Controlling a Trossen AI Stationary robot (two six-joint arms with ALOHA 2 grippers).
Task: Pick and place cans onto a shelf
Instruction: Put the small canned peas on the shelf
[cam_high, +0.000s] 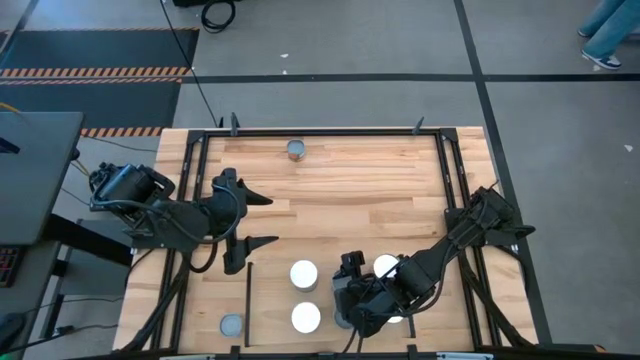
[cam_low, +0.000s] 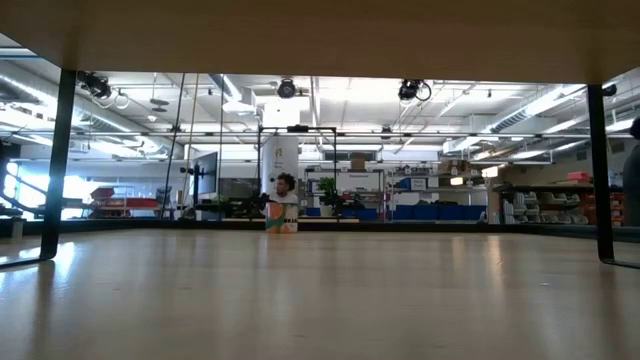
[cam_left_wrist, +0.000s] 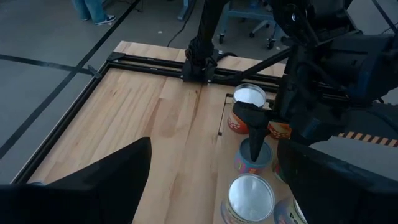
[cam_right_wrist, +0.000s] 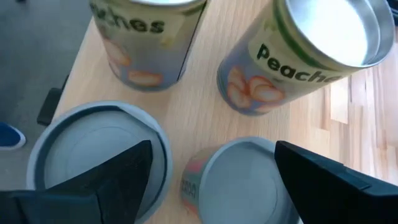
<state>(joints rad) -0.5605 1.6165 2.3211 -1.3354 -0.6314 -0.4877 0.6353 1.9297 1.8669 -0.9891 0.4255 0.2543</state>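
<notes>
The right gripper (cam_high: 345, 300), jaws spread wide and holding nothing, is poised directly above a short grey-topped can (cam_right_wrist: 245, 180), with one finger (cam_right_wrist: 93, 190) on each side of it. Around that can are gathered the rest of the cluster: another grey-lidded tin (cam_right_wrist: 99, 158) just beside it and four taller cans (cam_right_wrist: 298, 56) with bright lids, two on each side. A lone can (cam_high: 296, 150) is seen well apart from the cluster, near the far black rail (cam_high: 320, 130), and one more (cam_high: 231, 325) is left beyond the short black divider (cam_high: 248, 300). The tins are judged rigid and moderately heavy, with smooth paper labels that may slip, so a grip across the cylindrical side below the rim is advised; little clearance is left by the neighbours. The left gripper (cam_high: 262, 220) is held fully open and empty, waiting well away from the cluster. The surface is a pale butcher-block wooden tabletop (cam_high: 350, 200), level and dry, framed by black rails, and a large bright workshop is visible beyond it
</notes>
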